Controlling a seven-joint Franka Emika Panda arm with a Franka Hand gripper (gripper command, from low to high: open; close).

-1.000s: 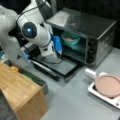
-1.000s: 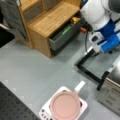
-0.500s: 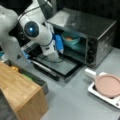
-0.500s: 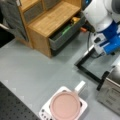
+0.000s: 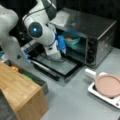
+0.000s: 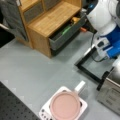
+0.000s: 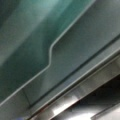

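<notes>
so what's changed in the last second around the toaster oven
The white robot arm's gripper, with its blue fingers, has shifted slightly toward a front view's right, closer to the mouth of the silver toaster oven, above the open glass door. It holds nothing visible. The teal bowl inside the oven, the pink pan on the white hob and the wooden cabinet stayed put.
</notes>
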